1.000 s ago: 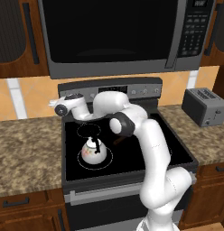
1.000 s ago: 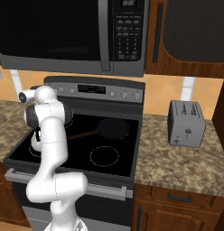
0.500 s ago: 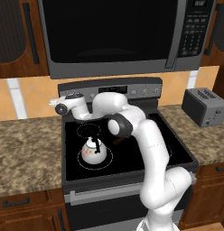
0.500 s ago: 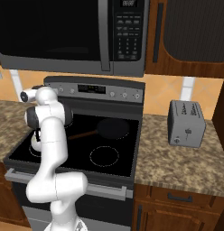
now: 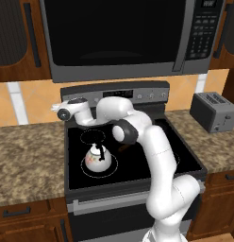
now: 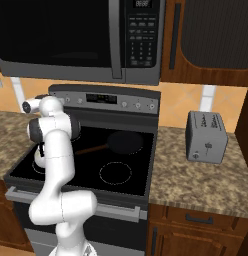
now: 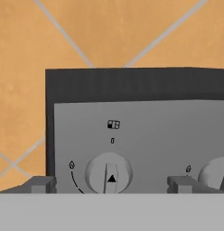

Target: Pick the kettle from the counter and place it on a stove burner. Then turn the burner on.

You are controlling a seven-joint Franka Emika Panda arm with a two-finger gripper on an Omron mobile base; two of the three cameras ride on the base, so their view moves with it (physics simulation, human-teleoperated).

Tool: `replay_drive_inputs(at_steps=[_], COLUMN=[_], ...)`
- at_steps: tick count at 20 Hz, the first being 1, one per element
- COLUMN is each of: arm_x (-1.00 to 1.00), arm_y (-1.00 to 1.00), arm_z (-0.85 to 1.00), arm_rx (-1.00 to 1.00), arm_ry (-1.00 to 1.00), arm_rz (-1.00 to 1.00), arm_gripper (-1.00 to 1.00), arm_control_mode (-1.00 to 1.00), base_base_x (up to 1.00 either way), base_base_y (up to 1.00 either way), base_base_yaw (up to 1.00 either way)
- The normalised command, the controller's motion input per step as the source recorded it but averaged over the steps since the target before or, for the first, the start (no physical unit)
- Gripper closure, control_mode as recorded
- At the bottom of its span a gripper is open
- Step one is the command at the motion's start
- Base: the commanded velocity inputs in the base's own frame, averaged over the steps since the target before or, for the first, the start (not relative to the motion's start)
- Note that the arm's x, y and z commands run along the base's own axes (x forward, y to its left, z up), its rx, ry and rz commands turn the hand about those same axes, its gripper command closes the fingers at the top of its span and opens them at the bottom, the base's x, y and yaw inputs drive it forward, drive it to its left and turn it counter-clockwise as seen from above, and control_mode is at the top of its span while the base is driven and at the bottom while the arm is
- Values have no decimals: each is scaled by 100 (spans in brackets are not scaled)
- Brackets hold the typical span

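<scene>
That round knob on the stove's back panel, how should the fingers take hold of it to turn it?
Grip the knob by its raised centre ridge, coming straight at the control panel from the front. The ridge stands nearly upright, and the open gripper already has one finger on each side of it.

1. Home kitchen, rendered.
2. Black glass-top stove (image 5: 185,163) mid-frame, knob panel (image 7: 145,135) at its back.
3. Microwave (image 5: 123,35) mounted above, across the top of the frame.
4. Speckled granite counter (image 5: 24,156) over wooden cabinets (image 6: 196,235), toaster (image 6: 207,136) at right.
5. Orange tiled wall (image 7: 132,31) behind.
</scene>
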Motion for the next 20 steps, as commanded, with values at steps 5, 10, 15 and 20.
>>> replay_drive_inputs(at_steps=[5,10,15,20], arm_x=[0,0,29,43], arm_y=[0,0,0,0], arm_z=[0,0,0,0], arm_rx=[0,0,-2,-3], arm_ry=[0,0,1,1], arm_rz=[0,0,0,0], arm_gripper=[100,100,100,100], arm_control_mode=[-100,-100,-100,-100], base_base_x=[0,0,0,0], base_base_y=[0,0,0,0], base_base_yaw=[0,0,0,0])
